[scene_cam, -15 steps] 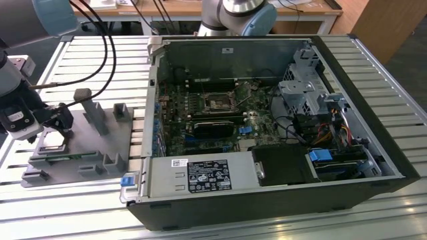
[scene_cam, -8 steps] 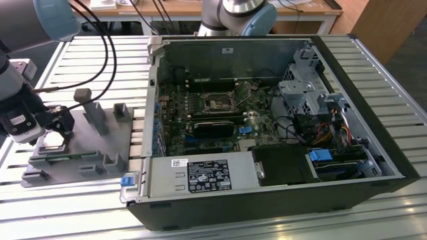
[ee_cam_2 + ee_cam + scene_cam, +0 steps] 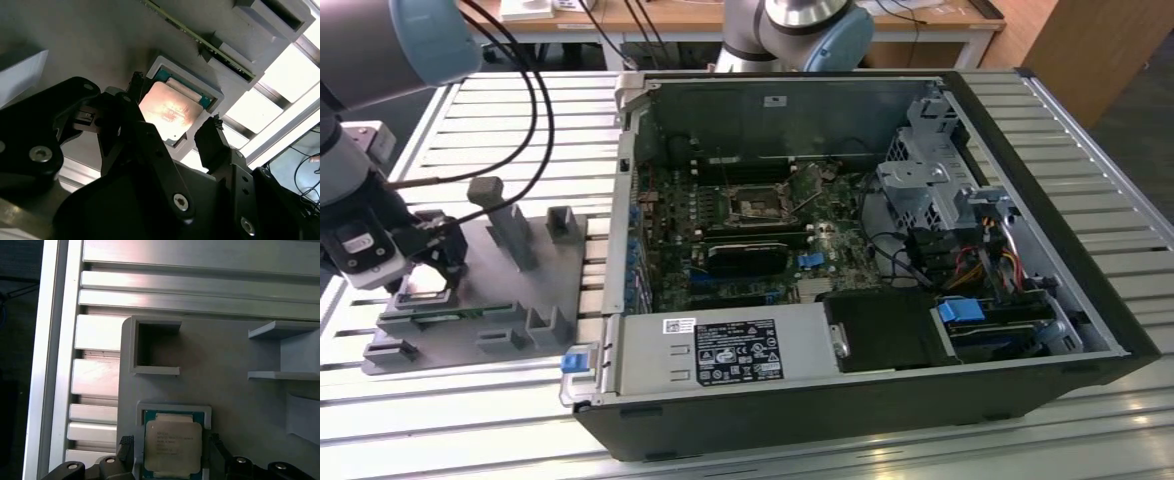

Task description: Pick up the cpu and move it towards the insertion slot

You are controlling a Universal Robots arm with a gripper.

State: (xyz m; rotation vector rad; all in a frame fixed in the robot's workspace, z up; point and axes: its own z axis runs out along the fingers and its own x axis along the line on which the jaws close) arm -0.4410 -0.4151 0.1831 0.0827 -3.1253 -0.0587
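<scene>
The cpu (image 3: 173,444), a flat square chip with a silvery top and pale rim, lies in a shallow square pocket of the grey fixture (image 3: 225,390). My gripper (image 3: 170,449) hangs just over it, open, with one black finger (image 3: 126,447) on each side of the chip and a small gap to each edge. The second wrist view shows the same straddle: the cpu (image 3: 167,112) sits between the fingertips (image 3: 212,136). In the exterior view the gripper (image 3: 434,268) is low over the fixture at the left. The insertion slot (image 3: 758,205) sits on the motherboard inside the open computer case.
The grey fixture (image 3: 507,300) carries upright blocks (image 3: 507,225) and a memory stick (image 3: 434,318) beside the chip's pocket. The computer case (image 3: 1067,250) stands to the exterior view's right, its wall (image 3: 624,170) rising between fixture and motherboard. A slatted metal table (image 3: 454,420) lies under everything.
</scene>
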